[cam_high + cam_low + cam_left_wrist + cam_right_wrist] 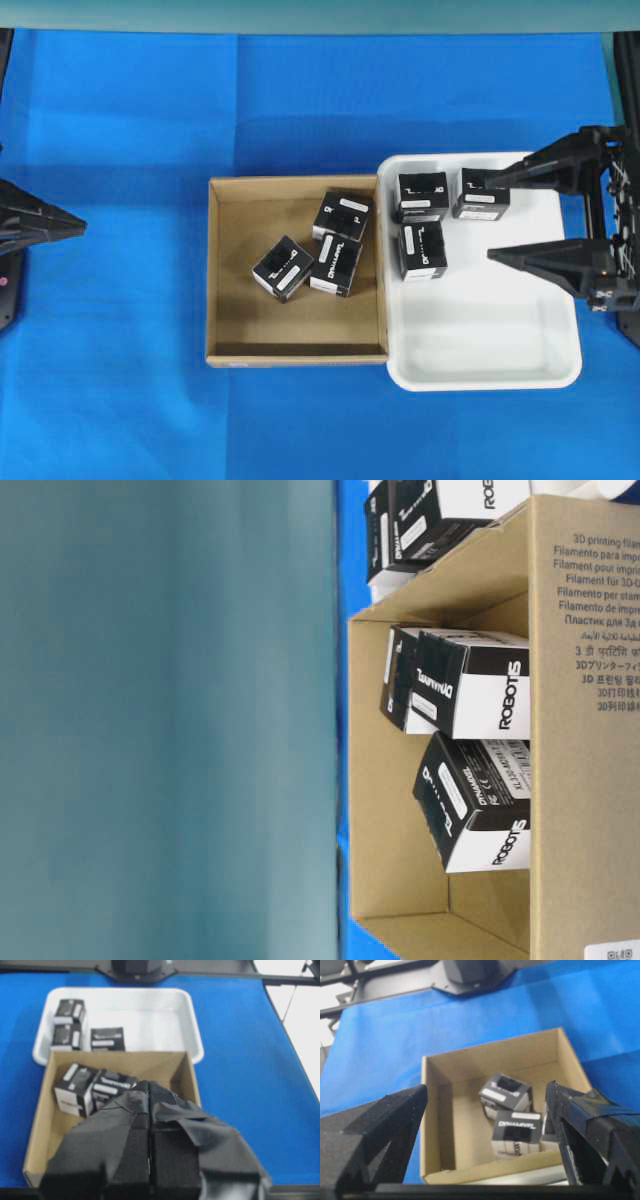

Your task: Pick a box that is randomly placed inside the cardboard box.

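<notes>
While both arms sit back at the edges, nothing is lifted yet – notes, big to small:

tabletop (130, 120): covered w/ blue sheet; carries everything. Plain backdrop, black cartons stand out on it.

white tray (500, 340): rounded corners, touching cardboard box's right wall. Three black cartons in its upper-left part. Judged the drop-off spot, being so close.

cardboard box (235, 270): shallow brown corrugated, low walls, centre of the overhead view. Low walls leave room to reach in from above. Outer wall in table-level view has multi-language print: "3D printing fila…", "Filamento para impr…", "Filament für 3D-D…", rest cut off.

right pincer (490, 217): over tray's right half, tips pointing toward the cartons, jaws spread wide, holding nothing. In its wrist view the cardboard box shows between its fingers, so it looks lined up on the box, approx.

left pincer (82, 225): at left edge, well apart from cardboard box; jaws pressed together, nothing between them. Parked, by the look.

box (283, 268): three black cartons in the cardboard box, upper-right area. This one lies leftmost, turned diagonal, white label strip up, just beside the other two, possibly touching. Left side free, so prob. easiest to grasp.

carton writing: "ROBOTIS" in black and "DYNAMIXEL" in white, per table-level view; small label text too fine to read.
</notes>
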